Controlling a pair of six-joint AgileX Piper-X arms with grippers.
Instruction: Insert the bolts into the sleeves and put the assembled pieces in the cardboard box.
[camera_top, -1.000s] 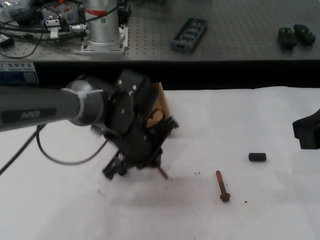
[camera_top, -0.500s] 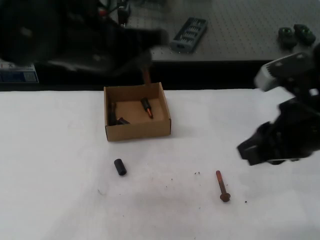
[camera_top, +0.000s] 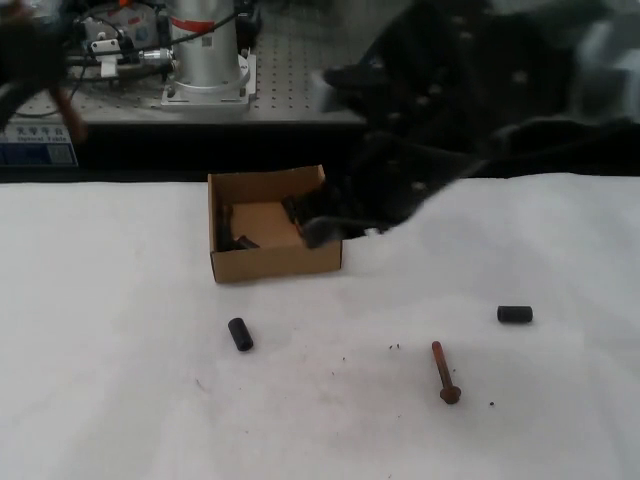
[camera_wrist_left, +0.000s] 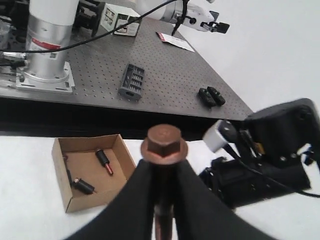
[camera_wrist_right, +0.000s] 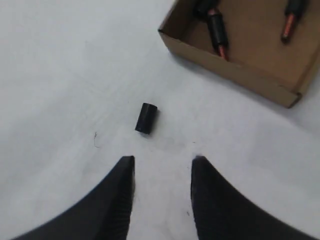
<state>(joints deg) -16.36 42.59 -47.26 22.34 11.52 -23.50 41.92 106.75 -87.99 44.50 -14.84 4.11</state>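
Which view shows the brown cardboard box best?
Left wrist view: the whole open brown cardboard box, assembled pieces inside. High view: a blurred arm covers its far right corner. Right wrist view: only part of it.

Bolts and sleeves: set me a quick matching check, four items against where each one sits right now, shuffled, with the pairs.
1 held bolt
2 loose bolt
3 assembled pieces
4 sleeve closest to the cardboard box

A inside the cardboard box
B just ahead of the right gripper, jaws open
C on the white cloth, no gripper near
D clamped in the left gripper

Pairs: 1-D; 2-C; 3-A; 4-B
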